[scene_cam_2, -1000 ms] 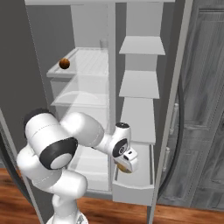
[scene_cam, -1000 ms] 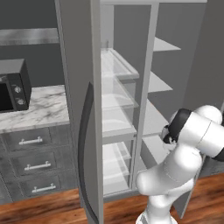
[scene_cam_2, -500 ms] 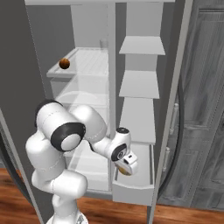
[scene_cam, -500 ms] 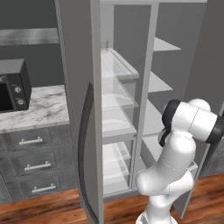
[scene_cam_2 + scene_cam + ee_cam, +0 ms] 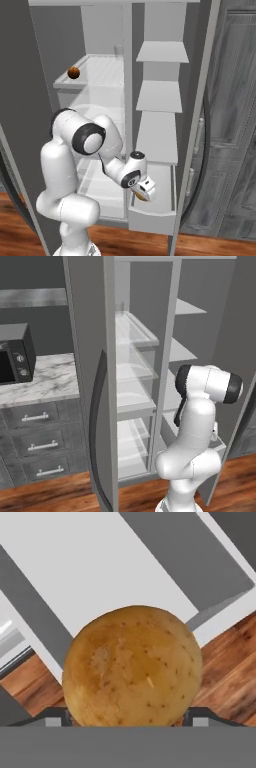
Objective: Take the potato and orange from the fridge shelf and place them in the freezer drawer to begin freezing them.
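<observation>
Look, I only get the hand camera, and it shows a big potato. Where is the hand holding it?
Observer: The gripper holds the potato over the open freezer drawer, low on the fridge's right side.
Operator: Where's the orange?
Observer: The orange sits on the upper left fridge shelf, near its front left corner.
</observation>
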